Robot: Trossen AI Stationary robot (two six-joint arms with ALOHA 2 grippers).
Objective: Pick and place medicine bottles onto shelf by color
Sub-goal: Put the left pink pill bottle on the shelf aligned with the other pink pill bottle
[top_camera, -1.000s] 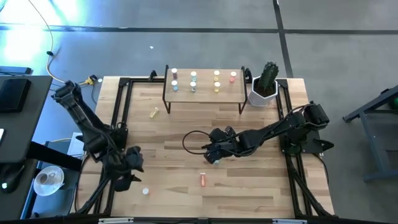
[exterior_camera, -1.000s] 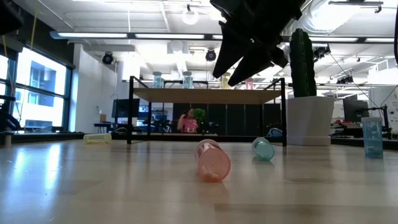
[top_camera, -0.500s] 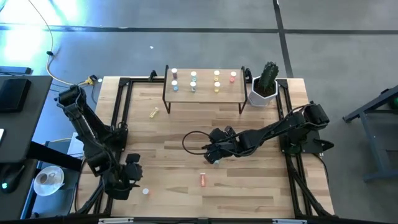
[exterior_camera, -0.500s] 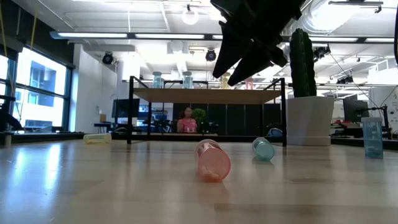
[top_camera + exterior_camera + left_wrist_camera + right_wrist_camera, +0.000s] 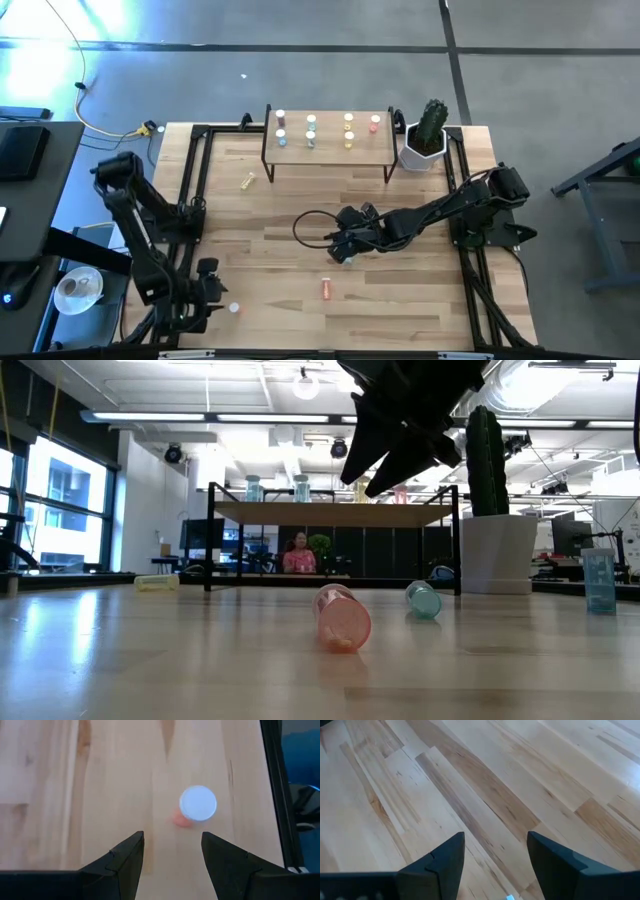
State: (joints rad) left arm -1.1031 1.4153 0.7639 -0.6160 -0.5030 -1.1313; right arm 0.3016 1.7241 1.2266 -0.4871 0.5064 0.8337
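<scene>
1. Near the front left corner of the surface point(image 5: 400, 200), my left jaws point(image 5: 207, 297) hang open with nothing between them, just above a small pink bottle point(image 5: 192, 810) that stands upright under a white cap.
2. From my left wrist, that bottle sits ahead of my two fingers point(image 5: 125, 857) and a little toward one side of the gap, not centred in it.
3. Over the middle of the surface, my right jaws point(image 5: 340, 247) are also wide apart and empty; below them I see bare wood and, at the bottom edge of the view, a bit of a blue-green bottle.
4. Another pink bottle point(image 5: 326, 288) lies on its side near the front middle, a blue-green bottle point(image 5: 423, 600) lies on its side near my right arm, and a yellow bottle point(image 5: 247, 181) lies to the left of the shelf's left leg.
5. Along the back edge, the shelf point(image 5: 330, 150) already carries bottles in colour groups, next to a potted cactus point(image 5: 428, 135).
6. My judgement of the risk: if I drop my left jaws as they are, one finger may land on the cap and tip the bottle, which could then roll toward the edge close by.
7. Such a tiny, light cylinder may also twist or squirt out if I close off-centre, so I should line up first.
</scene>
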